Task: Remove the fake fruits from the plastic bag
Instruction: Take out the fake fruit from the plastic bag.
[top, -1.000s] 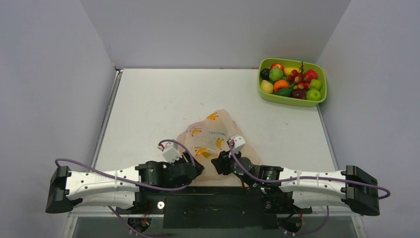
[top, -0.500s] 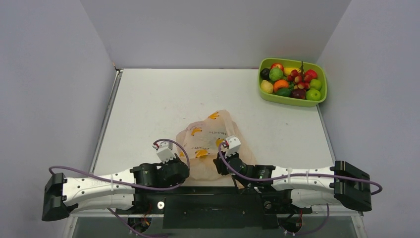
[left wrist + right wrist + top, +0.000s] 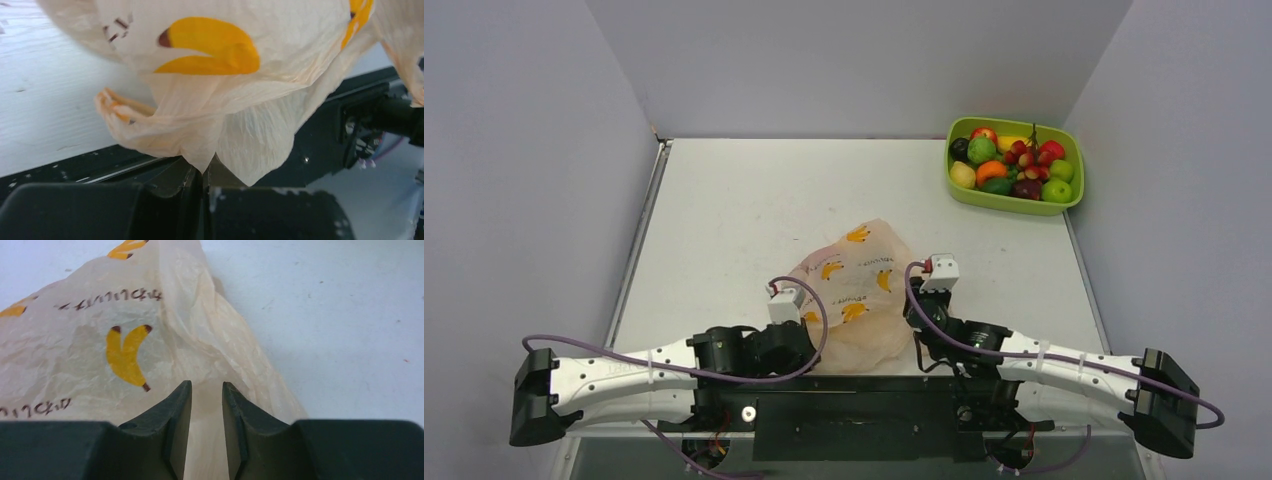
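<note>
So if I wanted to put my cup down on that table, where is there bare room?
The widest bare patch is the far-left part of the table, between the left wall and the plastic bag. A smaller strip lies between the bag and the green tray of fake fruits. The near edge is crowded: left gripper, right gripper, bag.

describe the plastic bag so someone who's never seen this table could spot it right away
Start at the near edge of the white table, between the two arms. The bag lies there, a crumpled heap of thin, translucent peach plastic. Its printed yellow bananas set it apart from the only other item, a rigid lime-green tray of fruit in the far right corner.
</note>
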Robot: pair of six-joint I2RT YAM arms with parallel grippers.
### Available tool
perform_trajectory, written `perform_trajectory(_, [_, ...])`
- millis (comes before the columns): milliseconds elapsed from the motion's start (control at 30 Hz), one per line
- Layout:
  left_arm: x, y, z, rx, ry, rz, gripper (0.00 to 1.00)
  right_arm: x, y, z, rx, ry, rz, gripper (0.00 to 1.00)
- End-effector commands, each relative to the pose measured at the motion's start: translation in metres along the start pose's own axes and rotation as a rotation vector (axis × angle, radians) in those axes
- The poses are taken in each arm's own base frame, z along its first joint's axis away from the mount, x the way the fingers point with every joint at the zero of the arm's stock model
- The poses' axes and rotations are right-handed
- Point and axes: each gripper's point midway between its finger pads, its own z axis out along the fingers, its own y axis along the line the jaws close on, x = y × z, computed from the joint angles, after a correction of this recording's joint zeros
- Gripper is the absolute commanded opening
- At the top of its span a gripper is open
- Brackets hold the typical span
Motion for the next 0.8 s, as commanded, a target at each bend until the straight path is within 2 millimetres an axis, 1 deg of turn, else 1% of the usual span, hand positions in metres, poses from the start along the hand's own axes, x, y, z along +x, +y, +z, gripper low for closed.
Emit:
perform_trajectory(0, [0.004, -0.053, -0.006, 0.225, 0.055, 0.066, 0.0, -0.01, 0.045, -0.027, -0.23, 0.012, -0.043, 0.27])
perform_trajectory(33, [0.001, -0.058, -0.008, 0.236, 0.05, 0.071, 0.0, -0.012, 0.052, -0.035, -0.266, 0.01, -0.046, 0.3])
perform_trajectory(67, [0.001, -0.059, -0.007, 0.236, 0.052, 0.089, 0.0, -0.017, 0.068, -0.051, -0.344, -0.001, -0.052, 0.36])
perform_trajectory(100, [-0.001, -0.063, -0.009, 0.244, 0.048, 0.095, 0.0, -0.018, 0.075, -0.059, -0.381, -0.002, -0.061, 0.39])
perform_trajectory(133, [-0.001, -0.062, -0.008, 0.235, 0.053, 0.113, 0.0, -0.021, 0.09, -0.073, -0.462, 0.005, -0.073, 0.43])
perform_trajectory(167, [-0.003, -0.065, -0.01, 0.24, 0.051, 0.118, 0.0, -0.019, 0.097, -0.08, -0.504, 0.019, -0.079, 0.44])
perform_trajectory(200, [-0.001, -0.061, -0.008, 0.216, 0.062, 0.137, 0.0, -0.022, 0.104, -0.088, -0.537, 0.022, -0.069, 0.47])
perform_trajectory(233, [-0.003, -0.063, -0.009, 0.214, 0.06, 0.144, 0.0, -0.022, 0.109, -0.093, -0.558, 0.029, -0.045, 0.48])
perform_trajectory(267, [0.0, -0.058, -0.006, 0.183, 0.073, 0.157, 0.0, -0.021, 0.113, -0.097, -0.58, 0.035, -0.038, 0.5])
perform_trajectory(300, [-0.002, -0.06, -0.007, 0.178, 0.07, 0.16, 0.0, -0.02, 0.118, -0.099, -0.605, 0.036, -0.017, 0.5])
perform_trajectory(333, [-0.001, -0.058, -0.006, 0.166, 0.075, 0.165, 0.0, -0.018, 0.121, -0.1, -0.613, 0.039, -0.008, 0.48])
perform_trajectory(367, [-0.002, -0.06, -0.006, 0.167, 0.07, 0.164, 0.0, -0.016, 0.124, -0.1, -0.626, 0.035, 0.019, 0.44])
perform_trajectory(400, [-0.003, -0.062, -0.006, 0.172, 0.066, 0.162, 0.0, -0.013, 0.127, -0.098, -0.629, 0.036, 0.023, 0.34])
perform_trajectory(433, [-0.006, -0.065, -0.008, 0.187, 0.056, 0.154, 0.0, -0.013, 0.131, -0.098, -0.647, 0.023, 0.041, 0.3])
perform_trajectory(467, [-0.007, -0.066, -0.008, 0.193, 0.05, 0.149, 0.0, -0.004, 0.134, -0.095, -0.652, 0.029, 0.029, 0.27])
perform_trajectory(500, [-0.01, -0.071, -0.01, 0.219, 0.036, 0.133, 0.0, -0.005, 0.139, -0.095, -0.673, 0.008, 0.049, 0.27])
perform_trajectory(533, [-0.011, -0.073, -0.011, 0.23, 0.031, 0.126, 0.0, 0.002, 0.14, -0.089, -0.657, 0.012, 0.037, 0.24])
perform_trajectory(567, [-0.014, -0.079, -0.014, 0.26, 0.019, 0.113, 0.0, 0.008, 0.138, -0.08, -0.61, 0.005, 0.045, 0.22])
perform_trajectory(600, [-0.015, -0.081, -0.015, 0.272, 0.015, 0.108, 0.0, 0.008, 0.137, -0.075, -0.582, -0.003, 0.054, 0.15])
perform_trajectory(633, [-0.017, -0.085, -0.018, 0.288, 0.01, 0.104, 0.0, 0.013, 0.13, -0.064, -0.521, -0.012, 0.046, 0.12])
perform_trajectory(667, [-0.018, -0.087, -0.02, 0.297, 0.011, 0.104, 0.0, 0.012, 0.13, -0.06, -0.504, -0.024, 0.058, 0.11])
perform_trajectory(700, [-0.018, -0.087, -0.02, 0.295, 0.013, 0.11, 0.0, 0.016, 0.126, -0.052, -0.469, -0.03, 0.051, 0.11])
perform_trajectory(733, [-0.019, -0.089, -0.021, 0.299, 0.013, 0.112, 0.0, 0.012, 0.127, -0.049, -0.46, -0.049, 0.07, 0.11])
perform_trajectory(767, [-0.018, -0.087, -0.021, 0.288, 0.018, 0.118, 0.0, 0.017, 0.123, -0.04, -0.429, -0.051, 0.054, 0.11])
